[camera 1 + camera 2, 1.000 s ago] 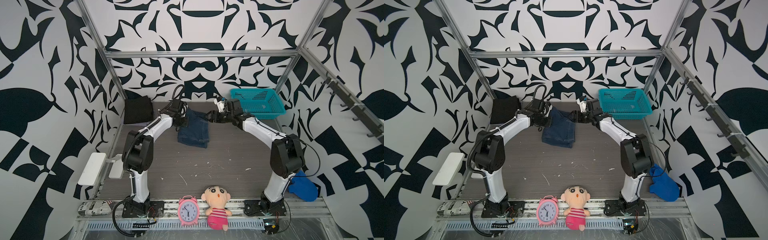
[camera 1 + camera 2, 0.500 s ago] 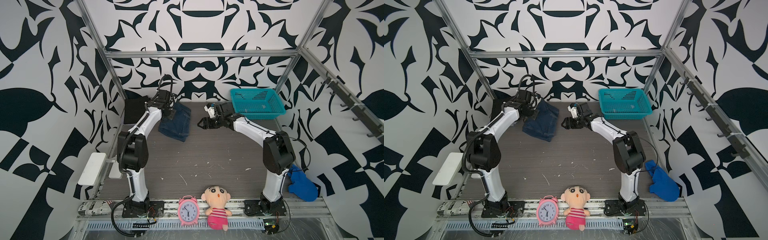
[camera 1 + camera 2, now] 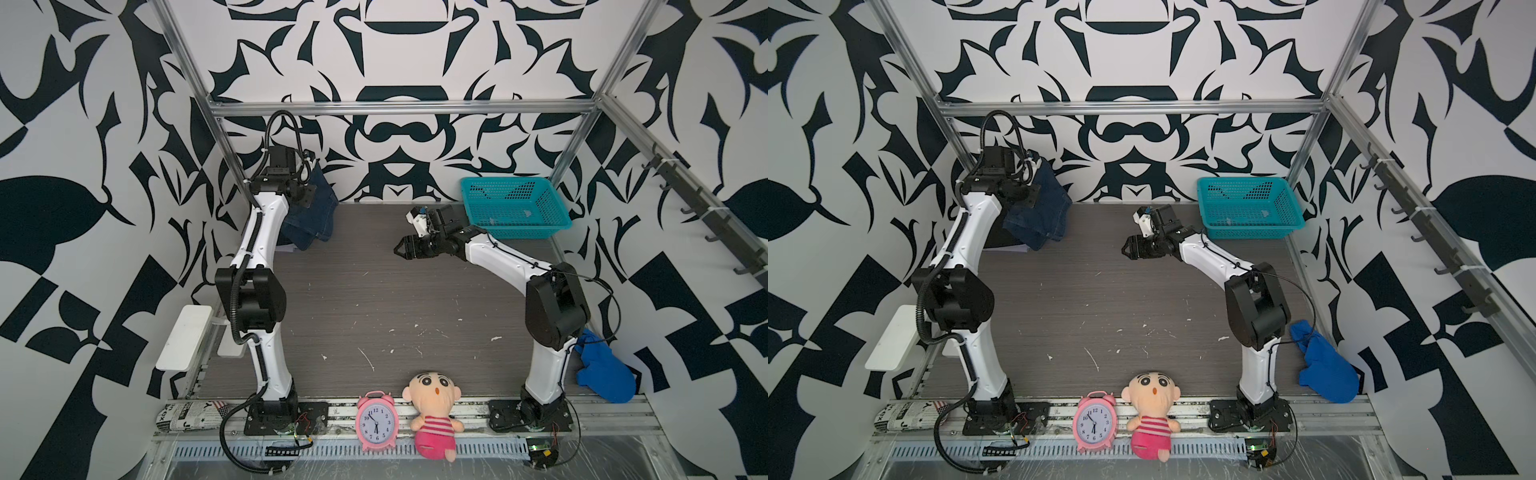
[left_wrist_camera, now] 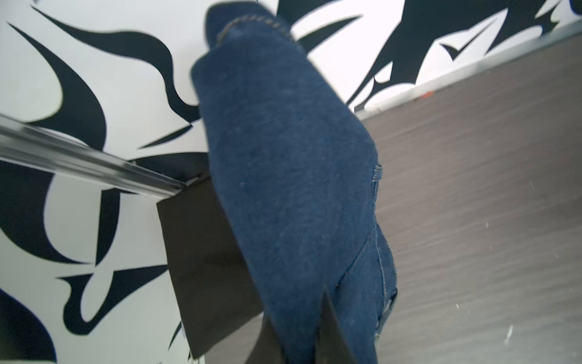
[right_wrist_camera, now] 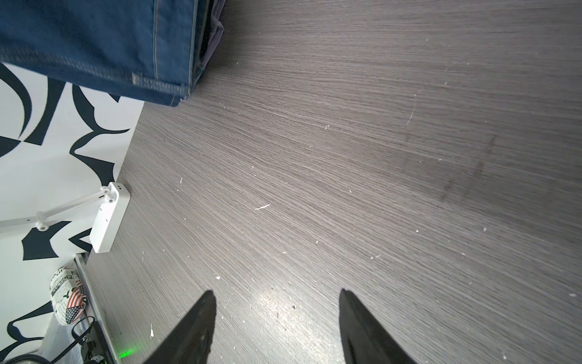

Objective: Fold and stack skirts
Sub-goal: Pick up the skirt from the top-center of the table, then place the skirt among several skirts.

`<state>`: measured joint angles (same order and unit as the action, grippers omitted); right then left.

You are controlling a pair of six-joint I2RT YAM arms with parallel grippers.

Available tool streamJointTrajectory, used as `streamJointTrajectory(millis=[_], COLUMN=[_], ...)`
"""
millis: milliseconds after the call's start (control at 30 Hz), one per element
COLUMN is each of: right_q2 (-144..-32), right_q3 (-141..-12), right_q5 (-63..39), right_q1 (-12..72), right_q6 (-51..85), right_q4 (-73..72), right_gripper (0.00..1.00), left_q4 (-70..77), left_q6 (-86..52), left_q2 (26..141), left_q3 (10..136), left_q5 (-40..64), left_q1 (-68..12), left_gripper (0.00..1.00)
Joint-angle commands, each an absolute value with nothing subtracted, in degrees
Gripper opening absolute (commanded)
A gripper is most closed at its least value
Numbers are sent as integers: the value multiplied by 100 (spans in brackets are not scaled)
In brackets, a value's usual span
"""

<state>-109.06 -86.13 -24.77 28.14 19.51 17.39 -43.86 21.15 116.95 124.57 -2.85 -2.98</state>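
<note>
Denim skirt [image 3: 322, 216] hangs folded, seams light-stitched.

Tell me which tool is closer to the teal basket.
Right. The right tool hangs open close beside the basket; the left tool, shut on the denim skirt, is across the table.

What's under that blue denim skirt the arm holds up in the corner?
Under the hanging denim skirt, a folded black skirt lies on the table, with a lavender cloth edge peeking out beneath it. The denim hides the rest of that pile.
</note>
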Motion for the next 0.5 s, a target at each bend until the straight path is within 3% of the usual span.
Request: streamJointTrajectory(millis=[0,467], right_q2=[-10604,-10574], right_q3=[-8598,-8534], right_q5=[-2399,-2337], right_q1=[2832,2855], right_q6=[1890,1938], right_q4=[1750,1767], right_gripper=[65,64], left_q4=[-4620,-4490], left_q6=[2093,1468], left_q2=[11982,12361], left_q3=[13118,14080], left_q5=[-37,734], left_q1=[-279,400], left_gripper=[0,0])
